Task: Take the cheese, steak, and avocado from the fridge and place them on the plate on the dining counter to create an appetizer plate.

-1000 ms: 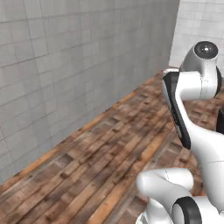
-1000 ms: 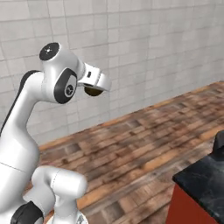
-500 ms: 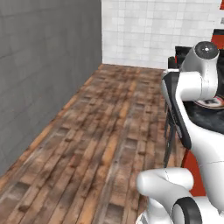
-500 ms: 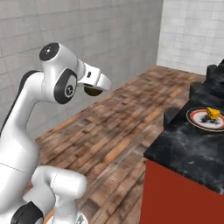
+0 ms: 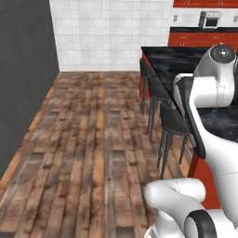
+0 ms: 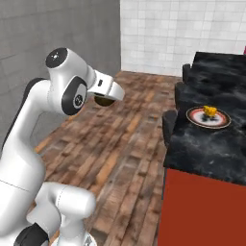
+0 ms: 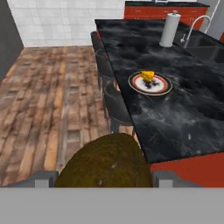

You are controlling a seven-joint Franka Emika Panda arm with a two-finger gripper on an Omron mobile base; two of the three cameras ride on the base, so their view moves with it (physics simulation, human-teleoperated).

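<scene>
My gripper (image 7: 107,175) is shut on the avocado (image 7: 105,164), a round olive-brown lump that bulges between the fingers. From the right base view the avocado (image 6: 103,100) hangs dark under the gripper (image 6: 104,98), above the wooden floor and left of the dining counter (image 6: 211,149). On that glossy black counter (image 7: 175,118) lies the plate (image 7: 162,86) with the yellow cheese (image 7: 148,76) on it. A small dark bit lies beside the cheese; I cannot tell what it is. The plate (image 6: 194,116) and cheese (image 6: 209,111) sit near the counter's near end. The fridge is out of view.
Dark stools (image 5: 172,125) line the counter's floor side, stools (image 7: 113,103) below its edge. A paper towel roll (image 7: 168,29) and a sink tap (image 7: 194,26) stand at the counter's far part. Red cabinets (image 5: 204,35) run along the back wall. Open wooden floor (image 5: 93,139) lies to the left.
The base has turned, so the whole scene swung: the dining counter, stools and plate have come into view. The arm keeps its pose with the avocado still held.
</scene>
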